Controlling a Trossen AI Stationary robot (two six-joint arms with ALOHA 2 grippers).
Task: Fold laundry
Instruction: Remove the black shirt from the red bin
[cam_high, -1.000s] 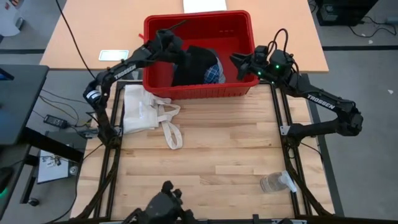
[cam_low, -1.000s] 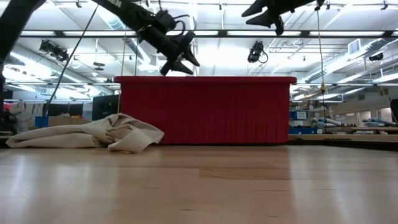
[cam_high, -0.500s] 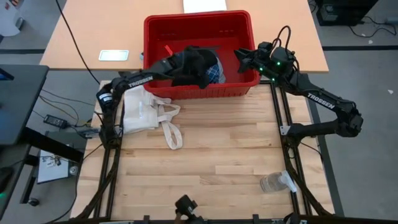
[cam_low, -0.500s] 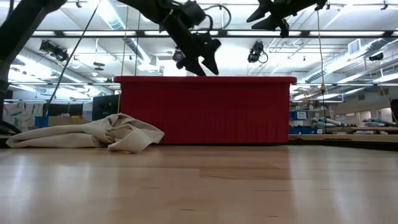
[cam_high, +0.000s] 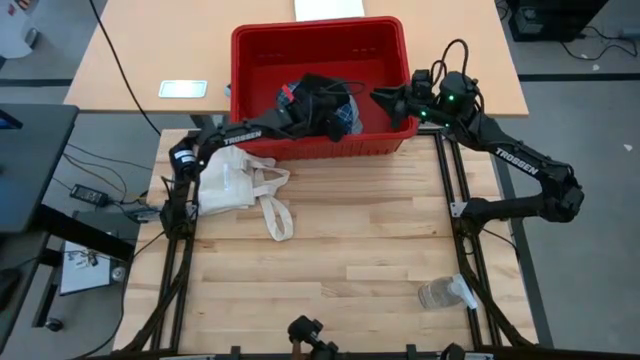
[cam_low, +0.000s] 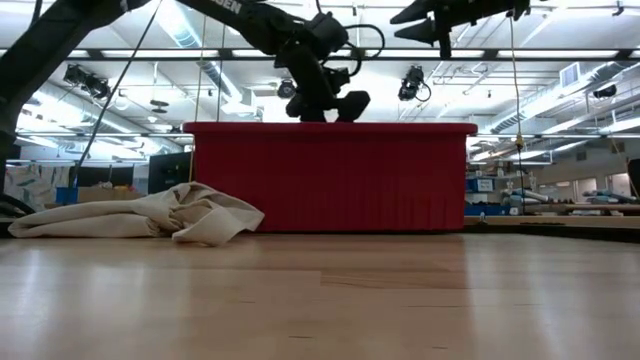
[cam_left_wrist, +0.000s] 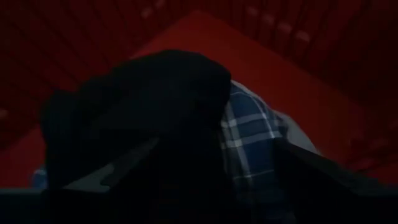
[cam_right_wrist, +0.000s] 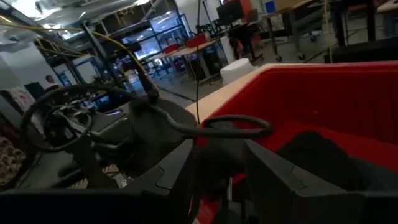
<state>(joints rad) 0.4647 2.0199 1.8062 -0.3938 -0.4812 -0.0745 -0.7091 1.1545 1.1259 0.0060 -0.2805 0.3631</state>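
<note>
Tabletop of pale wooden planks (cam_high: 330, 260) is the biggest single thing I have on screen, and behind its far edge stands one red plastic bin (cam_high: 386, 148) with ribbed walls. Both of my dark arms reach toward that bin.

I count two garments, both inside the bin. One black cloth piece (cam_high: 318, 92) is heaped in the middle, and one blue-and-white plaid shirt (cam_high: 346, 116) lies against it on the right, partly covered by it. In the left wrist view the black piece (cam_left_wrist: 143, 118) rises directly ahead with the plaid shirt (cam_left_wrist: 249, 140) beside and under it.

My left gripper (cam_high: 312, 103) is down inside the bin, over the black piece, with its jaws spread wide; I cannot tell whether the fingers touch the cloth. From table height it shows just above the bin's rim (cam_low: 325, 105).

My right gripper (cam_high: 385, 98) hovers above the bin's right side, clear of the clothes, holding nothing. Its jaws stand narrowly apart.

On the table, left of the bin, lies one cream canvas tote bag (cam_high: 232, 182) with long straps, crumpled. One clear plastic bottle (cam_high: 445, 293) lies on its side near the table's front right corner, well apart from everything else.
</note>
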